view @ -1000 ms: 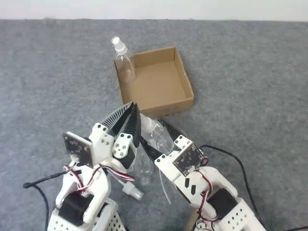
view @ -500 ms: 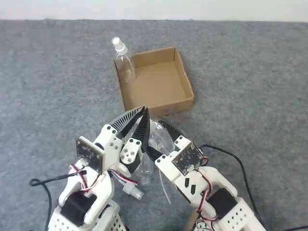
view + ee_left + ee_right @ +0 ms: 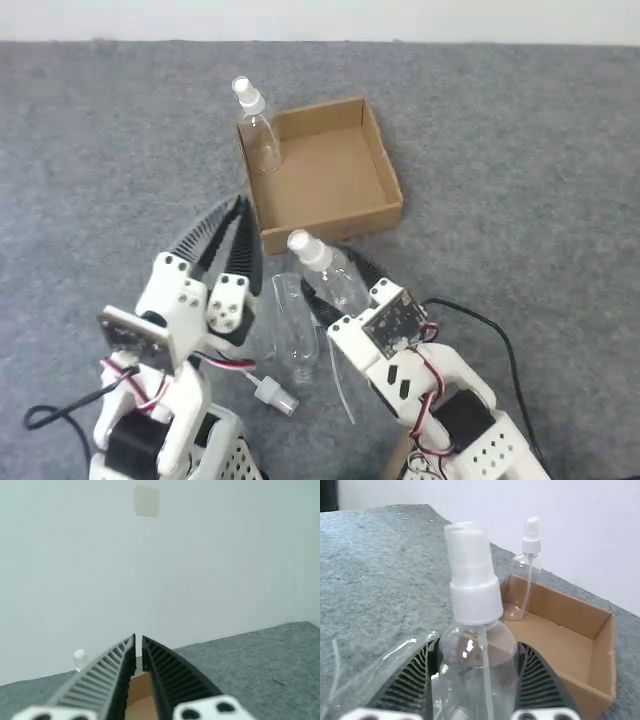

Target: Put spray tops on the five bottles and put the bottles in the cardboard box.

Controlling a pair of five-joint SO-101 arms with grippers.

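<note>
1. Loose top (image 3: pixel 272 392): lies on the carpet (image 3: pixel 520 150) between the 2 arm bases.
2. Thin tube (image 3: pixel 342 392): lies on the carpet beside the right arm, long axis running near to far.
3. Bare bottle (image 3: pixel 293 325): no top, lying flat between the arms, long axis near to far, open neck toward the arm bases.
4. Right gripper (image 3: pixel 330 278): fingers clamp the body of the held bottle (image 3: pixel 476 630). The bottle has its top fitted, its long axis runs along the fingers, and the top points toward the box, just short of the near wall.
5. Left gripper (image 3: pixel 138 638): raised left of the box, fingers all but pressed together, nothing between them.
6. Box (image 3: pixel 335 222): open.
7. Far bottle (image 3: pixel 258 130): top fitted, upright in the box's far left corner.
</note>
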